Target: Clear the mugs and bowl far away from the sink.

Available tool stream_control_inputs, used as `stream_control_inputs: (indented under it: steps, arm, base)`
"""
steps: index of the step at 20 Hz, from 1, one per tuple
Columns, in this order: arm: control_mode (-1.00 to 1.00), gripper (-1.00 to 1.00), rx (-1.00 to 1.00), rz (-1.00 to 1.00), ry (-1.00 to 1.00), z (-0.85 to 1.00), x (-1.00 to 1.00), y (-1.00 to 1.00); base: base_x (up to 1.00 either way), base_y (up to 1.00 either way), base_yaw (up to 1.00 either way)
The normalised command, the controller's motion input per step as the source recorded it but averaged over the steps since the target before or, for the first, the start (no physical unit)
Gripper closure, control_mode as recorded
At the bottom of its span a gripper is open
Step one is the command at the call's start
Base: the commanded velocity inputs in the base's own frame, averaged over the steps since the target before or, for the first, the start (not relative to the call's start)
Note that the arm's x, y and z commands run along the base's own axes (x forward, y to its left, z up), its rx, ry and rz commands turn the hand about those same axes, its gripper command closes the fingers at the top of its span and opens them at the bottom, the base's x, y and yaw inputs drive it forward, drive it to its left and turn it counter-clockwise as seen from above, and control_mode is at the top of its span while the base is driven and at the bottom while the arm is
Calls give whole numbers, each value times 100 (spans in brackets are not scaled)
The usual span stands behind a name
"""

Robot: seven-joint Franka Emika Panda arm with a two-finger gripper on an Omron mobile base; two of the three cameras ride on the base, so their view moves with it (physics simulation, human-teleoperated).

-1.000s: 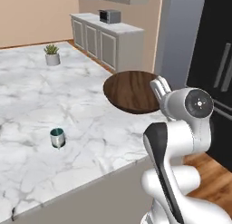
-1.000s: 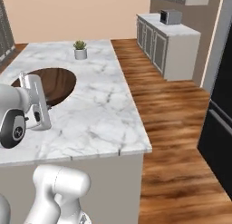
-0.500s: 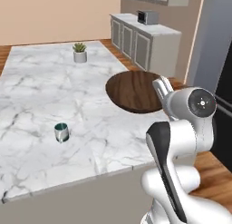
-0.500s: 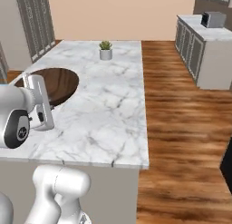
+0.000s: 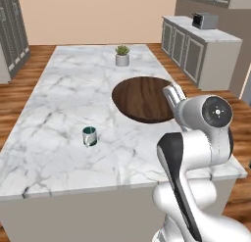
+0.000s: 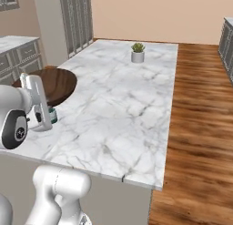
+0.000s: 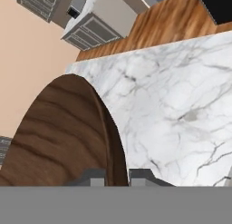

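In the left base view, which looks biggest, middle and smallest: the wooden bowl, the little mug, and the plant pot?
1. Wooden bowl, biggest by far.
2 and 3. The mug and the plant pot look about alike; the pot sits farther from the camera, so I won't rank them.

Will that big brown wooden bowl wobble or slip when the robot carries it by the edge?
Probably a little. The gripper pinches the bowl at one spot on its thin rim, and the bowl is wide, so its far side may sag or swing. It looks like solid wood, so likely stiff and unlikely to crack. Its smooth finish could let it slip.
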Motion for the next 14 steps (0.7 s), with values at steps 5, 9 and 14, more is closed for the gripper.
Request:
stream_control_inputs:
  steps: [5, 9, 14]
  arm:
    - [100, 100, 0, 0, 0, 0, 0, 0]
    - [100, 100, 0, 0, 0, 0, 0, 0]
    - [-100, 100, 7, -1, 36, -15, 74, -59]
  base:
    - [100, -2, 0]
    - [100, -3, -14]
    - [0, 0, 0]
